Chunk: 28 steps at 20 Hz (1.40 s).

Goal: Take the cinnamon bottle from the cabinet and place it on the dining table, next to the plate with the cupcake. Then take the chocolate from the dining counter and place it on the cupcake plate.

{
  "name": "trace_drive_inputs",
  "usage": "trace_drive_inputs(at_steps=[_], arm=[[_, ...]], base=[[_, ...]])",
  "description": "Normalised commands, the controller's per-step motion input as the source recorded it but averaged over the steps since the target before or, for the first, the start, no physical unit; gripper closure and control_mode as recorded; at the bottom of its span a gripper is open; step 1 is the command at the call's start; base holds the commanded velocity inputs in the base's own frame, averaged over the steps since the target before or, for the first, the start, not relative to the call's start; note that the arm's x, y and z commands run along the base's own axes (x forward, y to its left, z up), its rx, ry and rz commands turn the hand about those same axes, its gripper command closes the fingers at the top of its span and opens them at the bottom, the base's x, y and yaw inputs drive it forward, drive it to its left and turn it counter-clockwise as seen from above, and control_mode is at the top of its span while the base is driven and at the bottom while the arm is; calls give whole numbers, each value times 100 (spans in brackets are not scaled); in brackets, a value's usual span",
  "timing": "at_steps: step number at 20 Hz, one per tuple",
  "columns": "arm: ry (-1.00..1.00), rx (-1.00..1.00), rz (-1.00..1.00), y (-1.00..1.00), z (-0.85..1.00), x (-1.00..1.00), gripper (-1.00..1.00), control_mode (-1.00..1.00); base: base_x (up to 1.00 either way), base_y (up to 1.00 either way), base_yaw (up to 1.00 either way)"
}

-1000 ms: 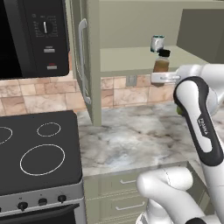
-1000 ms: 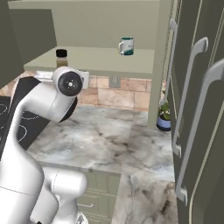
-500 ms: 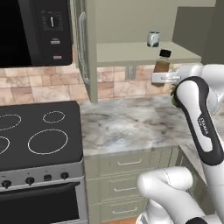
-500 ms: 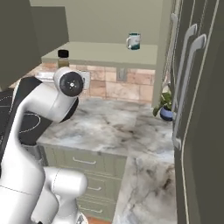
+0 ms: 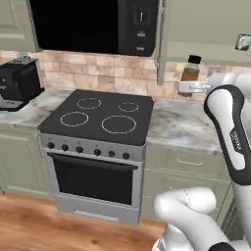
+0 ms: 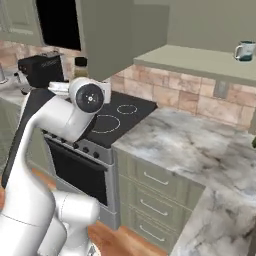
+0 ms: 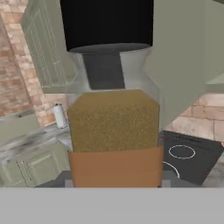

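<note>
Item 1, gripper (image 5: 188, 87): pale, held level in mid-air, narrowed onto the base of the cinnamon bottle (image 5: 190, 69), which stands upright in its grasp. Fingertips themselves are hidden behind the bottle in the hand view.

Item 2, cinnamon bottle (image 7: 113, 118): clear body with brown powder filling the lower part, an orange-tan band at the base, black cap on top. Held clear of any shelf or counter. From the right base camera, only the cap and shoulder (image 6: 80, 64) show, just above the wrist.

Item 3, cabinet (image 5: 206, 24): sage-green, directly above and behind the gripper; its door (image 6: 122, 35) stands open, near the bottle. Plain shelf (image 6: 200, 59) runs off to the side.

Item 4, mug (image 6: 244, 50): white and teal, on the cabinet shelf, well apart from the gripper.

Item 5, counter (image 5: 181, 130): veined marble, below the gripper, not touched by it.

Item 6, cooktop (image 5: 100, 115): black, with white ring marks, set beside the marble stretch, below and to one side of the gripper; oven (image 5: 93, 179) beneath it.

Item 7, microwave (image 5: 95, 24): black, mounted above the cooktop, level with the cabinet.

Item 8, coffee machine (image 5: 18, 83): black, on the far stretch of counter beyond the cooktop, farthest from the gripper.
</note>
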Motion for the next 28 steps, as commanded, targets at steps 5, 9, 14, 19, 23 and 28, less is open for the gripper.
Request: trace_drive_inputs(at_steps=[5, 9, 14, 19, 23, 28], arm=[[0, 0, 0, 0, 0, 0, 100, 100], [0, 0, 0, 0, 0, 0, 100, 100], [0, 0, 0, 0, 0, 0, 100, 100], [0, 0, 0, 0, 0, 0, 100, 100], [0, 0, 0, 0, 0, 0, 100, 100], [0, 0, 0, 0, 0, 0, 100, 100]], base=[[-19, 12, 100], [-14, 3, 100], [-8, 0, 100], [-3, 0, 99], [0, 0, 94], [0, 0, 98]])
